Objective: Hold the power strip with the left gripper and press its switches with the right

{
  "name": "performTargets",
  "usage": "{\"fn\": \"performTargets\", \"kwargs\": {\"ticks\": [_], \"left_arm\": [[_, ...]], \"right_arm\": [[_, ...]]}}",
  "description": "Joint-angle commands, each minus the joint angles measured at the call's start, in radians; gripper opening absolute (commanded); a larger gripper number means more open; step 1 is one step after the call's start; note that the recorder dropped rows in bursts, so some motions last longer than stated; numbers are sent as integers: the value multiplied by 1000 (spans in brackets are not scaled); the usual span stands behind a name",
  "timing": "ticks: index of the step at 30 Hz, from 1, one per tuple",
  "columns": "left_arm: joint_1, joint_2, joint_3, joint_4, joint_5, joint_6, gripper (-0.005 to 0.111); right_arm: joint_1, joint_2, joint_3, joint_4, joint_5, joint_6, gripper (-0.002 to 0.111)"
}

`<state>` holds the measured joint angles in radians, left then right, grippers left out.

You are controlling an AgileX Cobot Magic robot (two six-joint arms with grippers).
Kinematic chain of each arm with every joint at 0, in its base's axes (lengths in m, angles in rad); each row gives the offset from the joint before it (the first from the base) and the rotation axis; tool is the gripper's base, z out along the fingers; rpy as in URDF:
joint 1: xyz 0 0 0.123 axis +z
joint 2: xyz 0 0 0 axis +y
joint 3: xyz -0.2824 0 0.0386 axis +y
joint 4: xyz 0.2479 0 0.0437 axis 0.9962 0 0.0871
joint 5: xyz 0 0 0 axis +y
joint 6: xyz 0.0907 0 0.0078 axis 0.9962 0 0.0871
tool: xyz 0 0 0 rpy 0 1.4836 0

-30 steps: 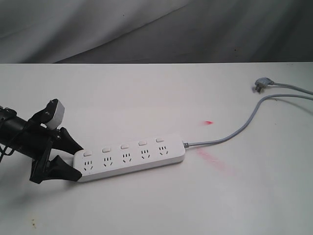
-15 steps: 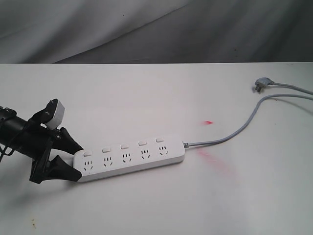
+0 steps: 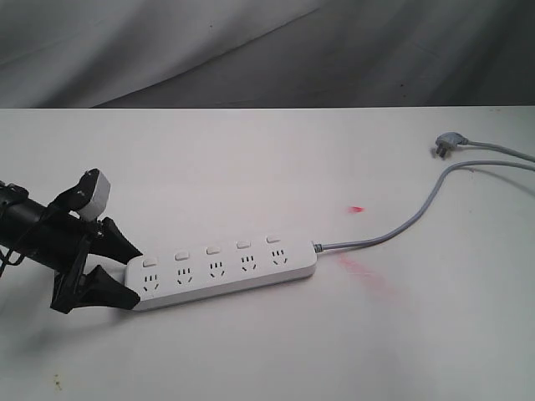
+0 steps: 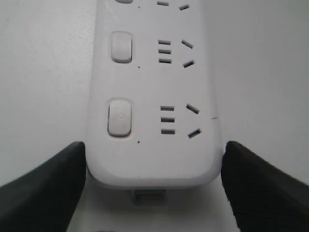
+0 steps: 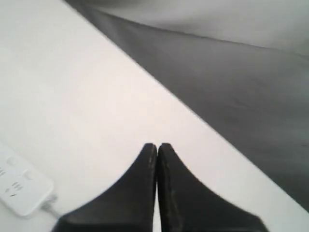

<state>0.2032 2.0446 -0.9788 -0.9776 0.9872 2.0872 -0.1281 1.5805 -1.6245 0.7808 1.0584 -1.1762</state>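
The white power strip (image 3: 221,269) lies flat on the white table, its grey cord (image 3: 418,219) running off to the right. Five small switches (image 3: 212,249) sit in a row above the sockets. My left gripper (image 3: 134,276) is at the strip's left end, one black finger on each long side. In the left wrist view both fingers (image 4: 48,188) press against the sides of the power strip (image 4: 154,159), with two switches (image 4: 119,117) showing. My right gripper (image 5: 157,146) is shut with nothing in it, above the table away from the power strip (image 5: 21,191); the exterior view does not show it.
The grey plug (image 3: 443,146) lies at the far right near the table's back edge. Two red marks (image 3: 358,208) are on the table beside the cord. A dark grey cloth (image 3: 267,50) hangs behind the table.
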Motion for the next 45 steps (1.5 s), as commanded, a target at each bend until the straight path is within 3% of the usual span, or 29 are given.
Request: {"fn": "performTargets", "kwargs": {"ticks": [1, 11, 15, 19, 22, 28, 45], "left_arm": [[-7, 5, 1, 22, 3, 6, 56], [-7, 5, 1, 22, 3, 6, 56], [-7, 5, 1, 22, 3, 6, 56], [-7, 5, 1, 22, 3, 6, 56], [-7, 5, 1, 22, 3, 6, 56], [-7, 5, 1, 22, 3, 6, 56], [-7, 5, 1, 22, 3, 6, 56]], "right_arm": [[21, 150, -6, 128, 137, -153, 0], [250, 389, -6, 126, 110, -292, 2], [376, 469, -6, 126, 28, -317, 23], [492, 528, -6, 114, -90, -283, 55], [553, 556, -6, 109, -164, -281, 69], [643, 576, -6, 123, -332, -312, 73], [708, 670, -13, 280, -348, -497, 73]]}}
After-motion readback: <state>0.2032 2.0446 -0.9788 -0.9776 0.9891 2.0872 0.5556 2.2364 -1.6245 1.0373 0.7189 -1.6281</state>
